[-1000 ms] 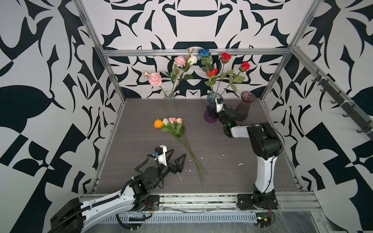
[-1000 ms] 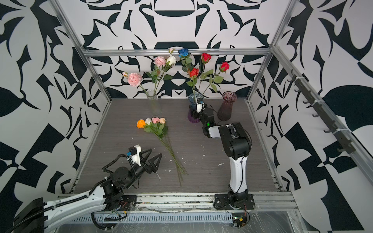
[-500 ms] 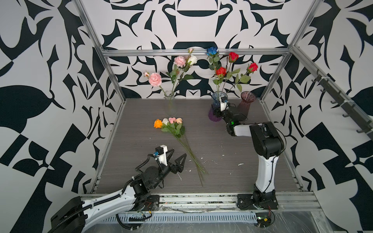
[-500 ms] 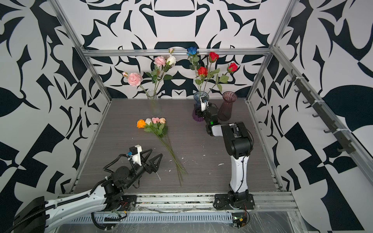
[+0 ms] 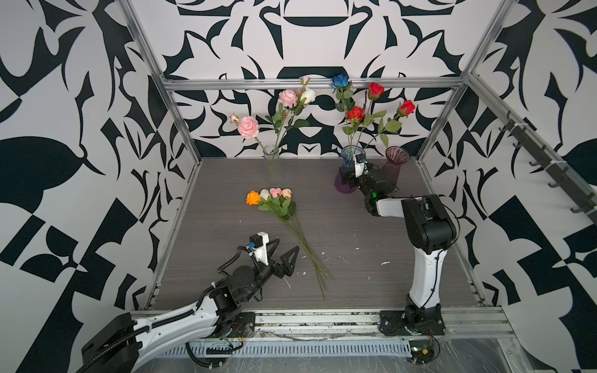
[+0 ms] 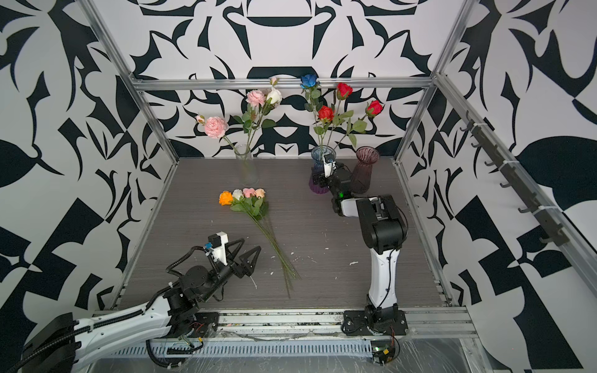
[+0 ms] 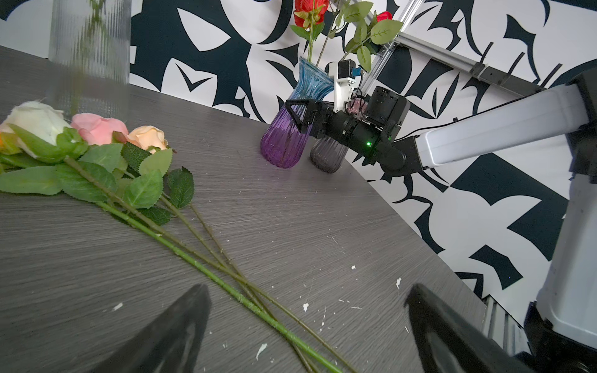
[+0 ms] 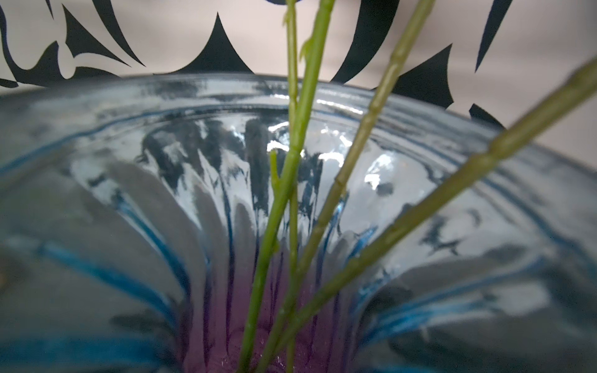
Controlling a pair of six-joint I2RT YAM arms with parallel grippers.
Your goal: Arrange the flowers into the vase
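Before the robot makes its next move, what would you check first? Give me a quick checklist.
1. Left pincer open: ok.
2. Four flowers lying free on the table: ok.
3. Their stems close to the left pincer: ok.
4. Right pincer squeezing the blue-purple vase or loose: cannot tell.
5. Right pincer clear of that vase: not ok, it is right at its side.
6. Dark purple vase empty: ok.

Both top views overlook the whole bench [image 5: 226, 232] from 6 o'clock. Left wrist view skims low toward 1 o'clock; right wrist view crowds the blue-purple vase [image 8: 129, 226].
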